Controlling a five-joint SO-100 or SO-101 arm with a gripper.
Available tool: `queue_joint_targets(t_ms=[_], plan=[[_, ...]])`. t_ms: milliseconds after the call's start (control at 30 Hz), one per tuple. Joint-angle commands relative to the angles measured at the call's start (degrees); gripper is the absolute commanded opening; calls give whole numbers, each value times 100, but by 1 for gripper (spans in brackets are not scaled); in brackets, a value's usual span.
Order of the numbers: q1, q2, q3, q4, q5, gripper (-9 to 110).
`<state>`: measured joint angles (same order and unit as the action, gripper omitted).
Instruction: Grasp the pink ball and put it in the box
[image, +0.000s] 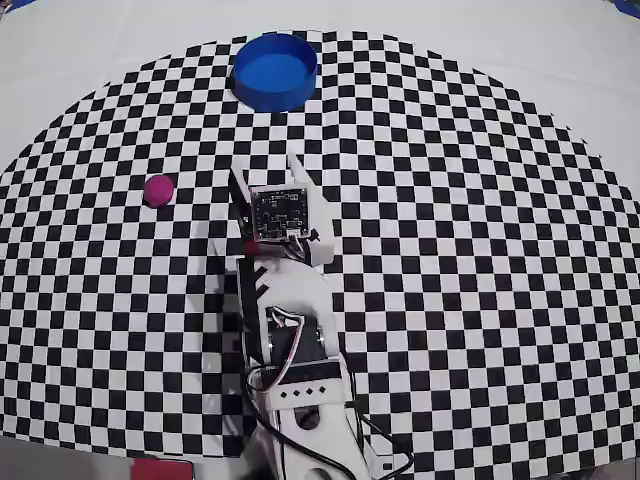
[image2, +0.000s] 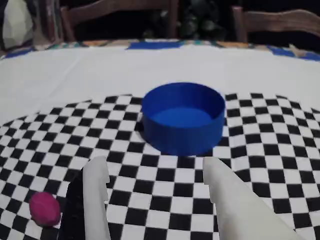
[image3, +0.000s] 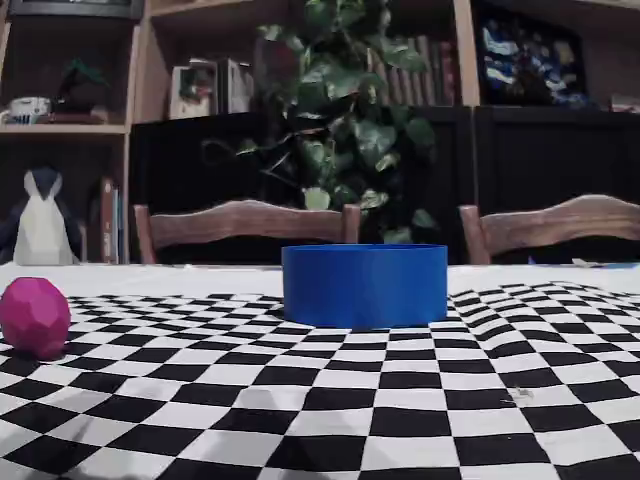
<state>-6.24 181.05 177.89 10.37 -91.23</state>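
Overhead, the pink ball (image: 159, 190) lies left of the open pincer (image: 268, 172).

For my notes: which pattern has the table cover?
Black-and-white checkered table cover, clearest in the overhead view.

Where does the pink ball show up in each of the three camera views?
Overhead view: the pink ball lies left of centre, left of the tool.
Wrist view: bottom-left corner, left of the left finger.
Fixed view: far left edge, on the checkered cloth.
Shared landmark: the blue box, which lies beyond and right of the ball in the wrist view and right of it in the fixed view.
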Motion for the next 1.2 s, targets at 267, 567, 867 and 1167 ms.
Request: queue_joint_targets(t_ms=[267,567,867,1167], plan=[[-791,-79,44,-44,-26,24],[-1134,-114,44,0,-26,27],[-1547,-123,44,0,-35,26],[-2188,-105,44,-70,-35,26]])
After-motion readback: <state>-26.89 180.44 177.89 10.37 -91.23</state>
